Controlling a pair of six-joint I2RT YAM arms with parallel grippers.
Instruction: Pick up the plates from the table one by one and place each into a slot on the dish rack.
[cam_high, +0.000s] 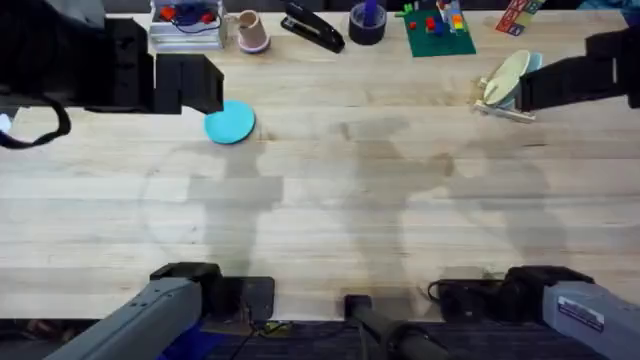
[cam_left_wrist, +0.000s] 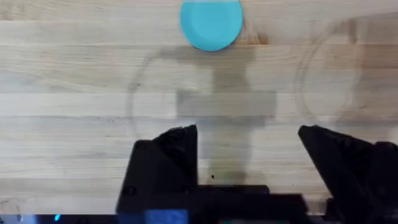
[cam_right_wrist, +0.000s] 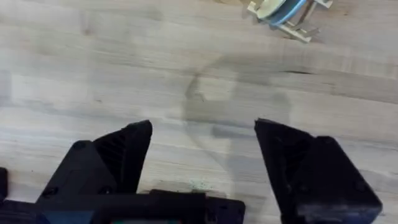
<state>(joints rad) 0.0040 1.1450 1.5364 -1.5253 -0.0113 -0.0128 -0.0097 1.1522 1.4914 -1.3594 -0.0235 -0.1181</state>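
Now, plate (cam_high: 230, 123): turquoise plastic disc, flat on the worktop (cam_high: 330, 210) at far left; likely light, stiff, slick.
Hold: thin rim flush with the wood, so probably pinch across an edge.
Left tool (cam_left_wrist: 247, 140): spread, empty, near the plate.
Right tool (cam_right_wrist: 203, 134): spread, empty.
Rack (cam_high: 508, 100): pale wood dowels, far right, cream and pale blue plates already slotted.

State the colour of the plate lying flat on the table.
Turquoise; the plate shows best in the left wrist view.
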